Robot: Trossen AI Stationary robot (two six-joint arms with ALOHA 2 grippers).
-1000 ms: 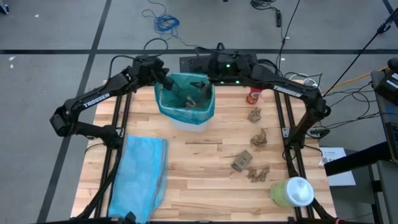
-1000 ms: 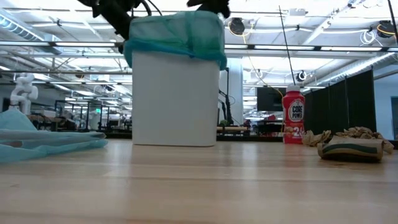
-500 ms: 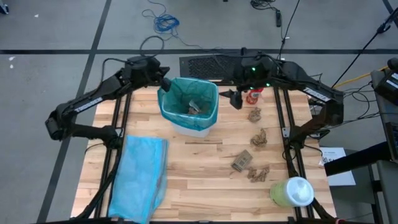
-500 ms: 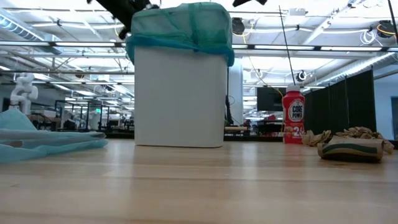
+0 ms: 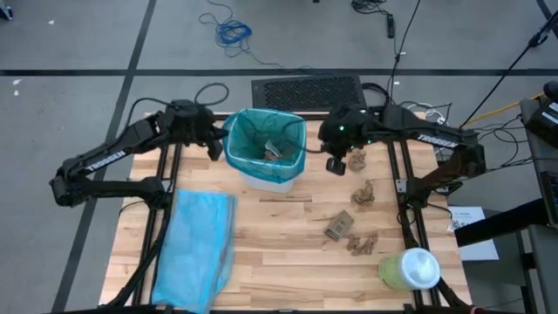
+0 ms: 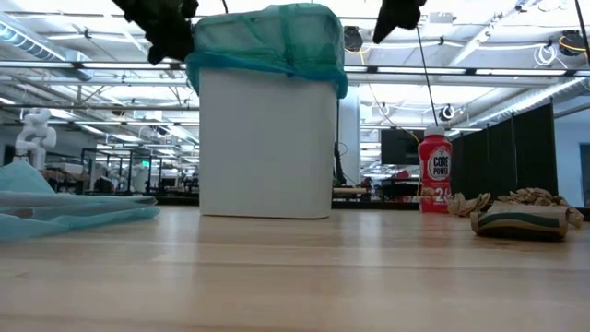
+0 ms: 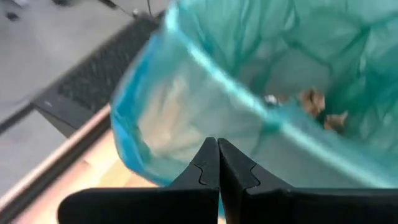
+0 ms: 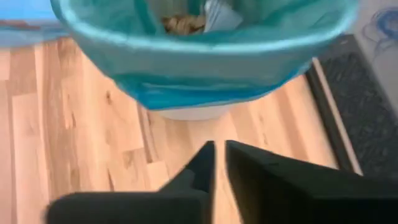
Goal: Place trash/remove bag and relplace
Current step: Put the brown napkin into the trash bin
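Observation:
A white bin lined with the teal bag stands at the table's far middle. Brown and white trash lies inside it. More brown trash scraps lie on the table to its right. My left gripper is shut and hangs just left of the bag's rim, holding nothing. My right gripper is shut and hovers just right of the bin, at rim height, with nothing between its fingers.
A sky-blue bag lies flat at the near left. A pale-green container with a white top stands at the near right corner. A red bottle stands far right, under my right arm. Bare wood lies in front of the bin.
My right gripper has come down from over the bin, gone toward the table's right edge and a little nearer, and shut on nothing. My left gripper has drawn away from the bin's far-left rim toward the left and near. The bin has slid slightly right and nearer.

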